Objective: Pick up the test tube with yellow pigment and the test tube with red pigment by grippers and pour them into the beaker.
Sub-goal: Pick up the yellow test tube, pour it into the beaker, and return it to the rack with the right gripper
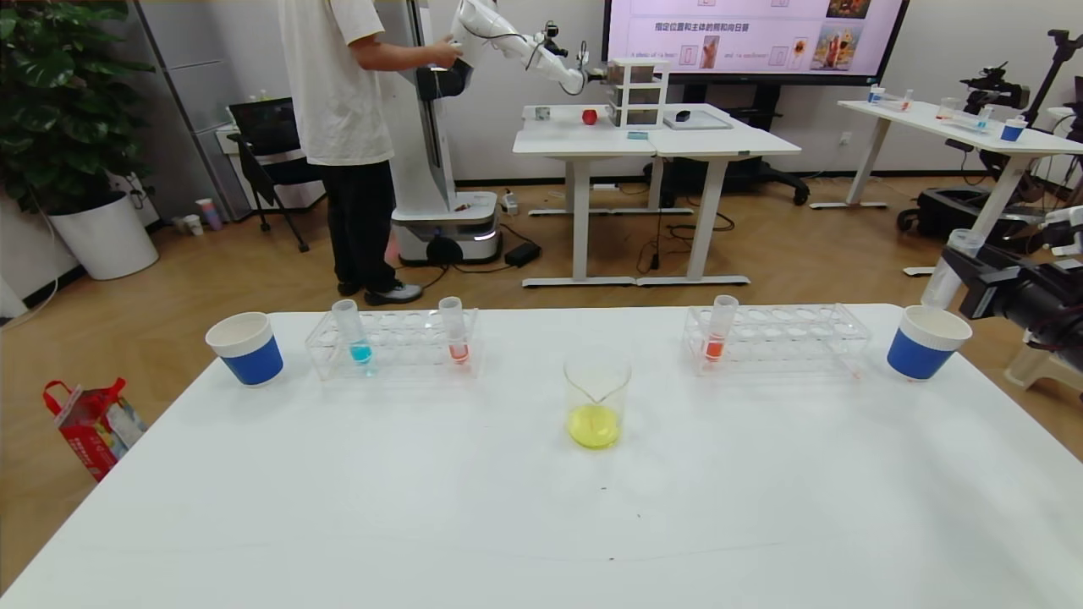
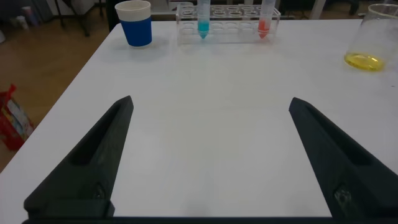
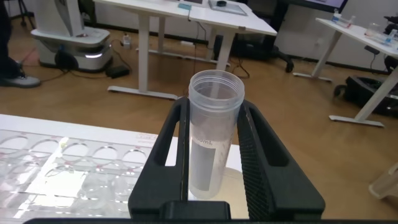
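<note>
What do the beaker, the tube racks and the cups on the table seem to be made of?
Beaker: clear glass by its look, glossy, yellow liquid showing through. Left rack and right rack: transparent, probably acrylic, with sharp clear edges. Left cup and right cup: likely paper, matte blue sleeve, white rim.

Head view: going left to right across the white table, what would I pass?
Blue paper cup → tube with blue liquid → tube with red liquid → beaker holding yellow liquid → second red tube → second blue cup, empty tube held above it by the right gripper.
</note>
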You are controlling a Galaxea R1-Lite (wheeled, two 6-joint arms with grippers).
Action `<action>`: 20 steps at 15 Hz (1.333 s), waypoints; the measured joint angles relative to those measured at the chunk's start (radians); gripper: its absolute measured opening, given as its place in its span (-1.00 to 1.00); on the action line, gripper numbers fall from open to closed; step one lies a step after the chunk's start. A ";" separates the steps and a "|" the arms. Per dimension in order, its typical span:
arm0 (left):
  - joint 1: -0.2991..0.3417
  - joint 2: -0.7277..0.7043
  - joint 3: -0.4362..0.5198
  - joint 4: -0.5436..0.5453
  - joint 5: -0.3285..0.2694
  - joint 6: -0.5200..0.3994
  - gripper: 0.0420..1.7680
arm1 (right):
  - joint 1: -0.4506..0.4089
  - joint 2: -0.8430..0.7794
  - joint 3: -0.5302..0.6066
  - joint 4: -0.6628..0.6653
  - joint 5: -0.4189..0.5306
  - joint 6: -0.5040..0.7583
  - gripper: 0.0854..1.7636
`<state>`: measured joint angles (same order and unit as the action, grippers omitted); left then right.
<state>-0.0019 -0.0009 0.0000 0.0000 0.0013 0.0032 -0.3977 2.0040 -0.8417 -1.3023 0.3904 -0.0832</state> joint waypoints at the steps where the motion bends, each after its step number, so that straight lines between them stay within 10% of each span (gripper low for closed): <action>1: -0.001 0.000 0.000 0.000 0.000 0.000 0.97 | -0.019 0.025 -0.022 0.000 0.000 0.000 -0.51; 20: 0.000 0.000 0.000 0.000 0.000 0.000 0.97 | -0.054 0.297 -0.225 0.001 -0.009 -0.007 -0.51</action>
<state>-0.0023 -0.0009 0.0000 0.0000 0.0013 0.0028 -0.4517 2.3009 -1.0666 -1.3017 0.3813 -0.0902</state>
